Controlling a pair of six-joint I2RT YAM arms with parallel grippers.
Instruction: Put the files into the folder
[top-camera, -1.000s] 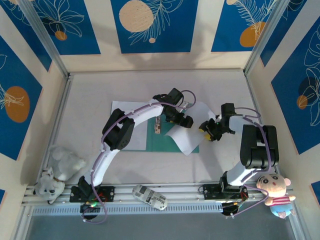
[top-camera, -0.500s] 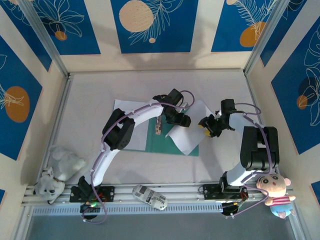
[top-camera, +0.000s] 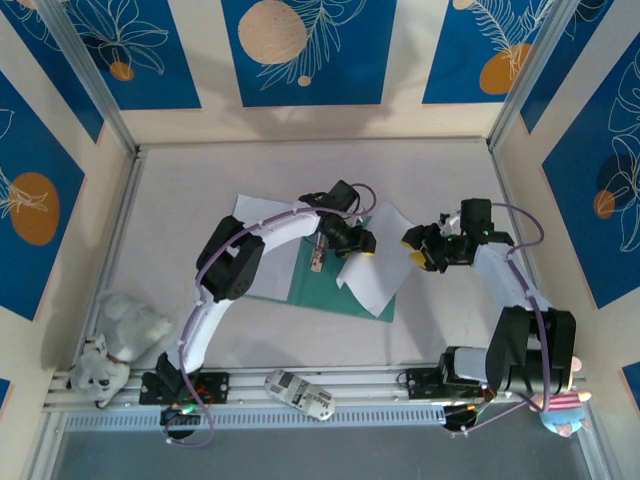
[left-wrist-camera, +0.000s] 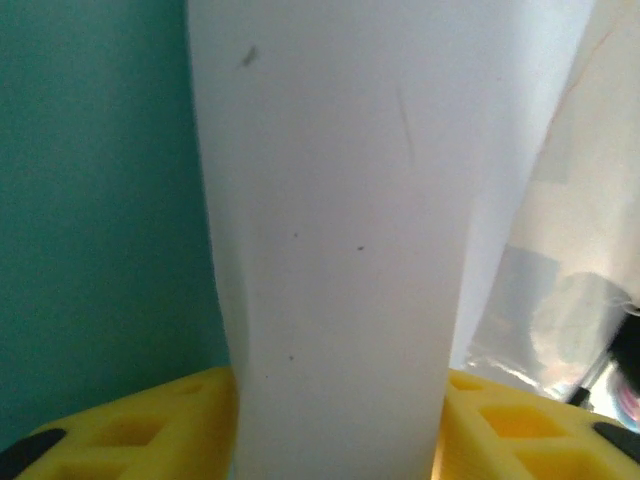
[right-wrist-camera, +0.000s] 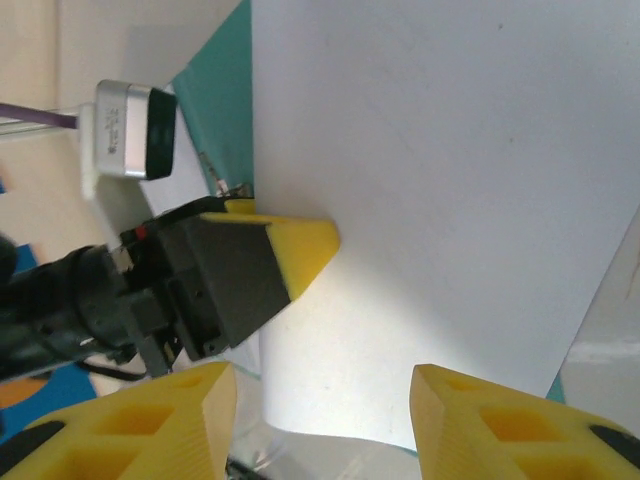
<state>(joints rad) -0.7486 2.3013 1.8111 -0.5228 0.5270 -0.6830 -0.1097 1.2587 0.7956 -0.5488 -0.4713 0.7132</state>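
Raised, the right claw (top-camera: 420, 250) gapes beside the files (top-camera: 372, 275); left wrist view, unlike overhead, shows them white and bowed between left claw (left-wrist-camera: 340, 430) fingers (left-wrist-camera: 530, 430), grip unclear.

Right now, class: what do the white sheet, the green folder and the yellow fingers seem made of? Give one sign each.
White sheet: thin matte paper; it bends and curls.
Green folder: probably matte card; lies flat, no glare.
Yellow fingers: likely moulded plastic; hollow ribbed pockets.
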